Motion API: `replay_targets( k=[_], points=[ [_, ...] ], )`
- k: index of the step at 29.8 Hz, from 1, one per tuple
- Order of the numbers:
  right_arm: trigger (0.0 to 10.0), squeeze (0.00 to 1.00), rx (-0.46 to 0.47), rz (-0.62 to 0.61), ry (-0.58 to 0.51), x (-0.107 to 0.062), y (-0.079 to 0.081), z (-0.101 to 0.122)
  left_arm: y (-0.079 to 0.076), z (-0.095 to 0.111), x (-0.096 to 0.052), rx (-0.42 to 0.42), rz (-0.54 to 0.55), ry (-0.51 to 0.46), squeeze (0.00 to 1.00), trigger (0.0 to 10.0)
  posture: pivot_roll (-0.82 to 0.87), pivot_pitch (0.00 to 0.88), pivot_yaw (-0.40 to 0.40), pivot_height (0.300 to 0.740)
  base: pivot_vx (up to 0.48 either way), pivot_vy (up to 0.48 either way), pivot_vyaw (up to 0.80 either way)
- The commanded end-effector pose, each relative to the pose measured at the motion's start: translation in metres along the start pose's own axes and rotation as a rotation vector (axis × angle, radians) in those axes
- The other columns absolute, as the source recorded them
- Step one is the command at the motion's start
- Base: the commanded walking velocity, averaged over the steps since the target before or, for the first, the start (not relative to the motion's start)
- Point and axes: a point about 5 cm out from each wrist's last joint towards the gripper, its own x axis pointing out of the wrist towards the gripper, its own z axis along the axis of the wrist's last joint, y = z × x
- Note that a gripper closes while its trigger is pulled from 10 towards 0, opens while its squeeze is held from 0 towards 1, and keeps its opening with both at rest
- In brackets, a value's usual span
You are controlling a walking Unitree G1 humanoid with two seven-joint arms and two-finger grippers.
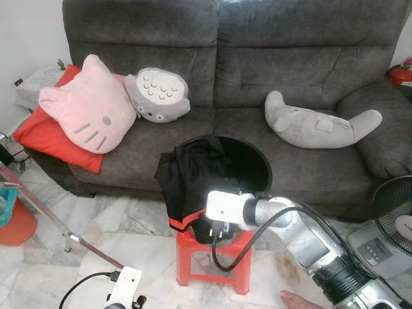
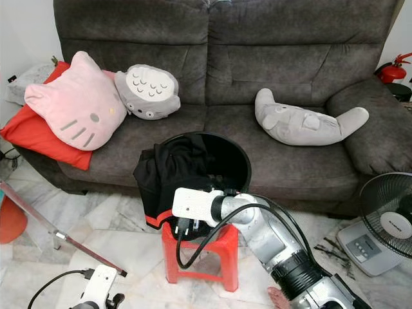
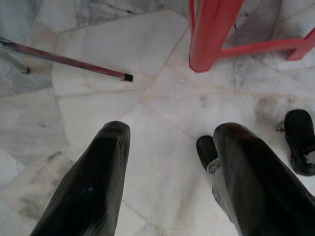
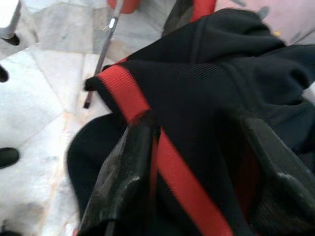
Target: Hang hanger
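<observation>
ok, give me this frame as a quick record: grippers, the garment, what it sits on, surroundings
right gripper: at the garment draped over the bucket rim, fingers either side of bunched cloth, closing on it
left gripper: low, fingers apart over the white marble floor, holding nothing
garment: black cloth with red trim, hanging over the front-left rim
container: round black bucket on a red plastic stool
hanger: cannot be made out
behind: grey fabric sofa with pink cat-face cushion, round grey plush, long grey plush
right side: standing fan
</observation>
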Motion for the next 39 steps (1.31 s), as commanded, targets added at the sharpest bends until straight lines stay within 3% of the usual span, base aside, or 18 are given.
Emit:
replay_targets(
  k=[1, 11, 13, 18, 24, 25, 39],
  points=[
    [10.0, 0.0, -0.017, -0.038, -0.008, -0.001, -0.009, 0.003, 0.004, -0.003, -0.001, -0.003, 0.007, 0.005, 0.0, 10.0, -0.06, 0.0, 0.046, 0.74, 0.0, 0.0, 0.0],
    [10.0, 0.0, -0.007, -0.142, -0.063, -0.003, -0.024, 0.013, 0.006, -0.006, -0.002, 0.0, 0.008, 0.019, 0.0, 10.0, -0.06, 0.0, 0.048, 0.74, 0.0, 0.0, 0.0],
    [10.0, 0.0, 0.013, -0.116, -0.093, -0.002, -0.021, 0.018, 0.006, -0.006, -0.002, 0.001, 0.008, 0.021, 0.0, 10.0, -0.06, 0.0, 0.048, 0.74, 0.0, 0.0, 0.0],
    [10.0, 0.0, 0.018, 0.084, -0.177, -0.004, 0.003, 0.031, 0.006, -0.005, -0.002, 0.001, 0.009, 0.024, 0.0, 10.0, -0.06, 0.0, 0.048, 0.74, 0.0, 0.0, 0.0],
    [10.0, 0.0, 0.013, 0.164, -0.17, -0.007, 0.01, 0.03, 0.006, -0.009, -0.002, 0.0, 0.012, 0.04, 0.0, 10.0, -0.06, 0.0, 0.047, 0.74, 0.0, 0.0, 0.0],
    [10.0, 1.0, 0.008, 0.177, -0.161, -0.007, 0.01, 0.028, 0.006, -0.009, -0.002, -0.001, 0.012, 0.044, 0.0, 10.0, -0.06, 0.0, 0.046, 0.74, 0.0, 0.0, 0.0],
    [10.0, 1.0, 0.0, 0.254, -0.14, -0.003, 0.014, 0.024, 0.005, -0.01, -0.002, -0.007, 0.01, 0.049, 0.0, 10.0, -0.05, 0.0, 0.042, 0.74, 0.0, 0.0, 0.0]
  ],
)
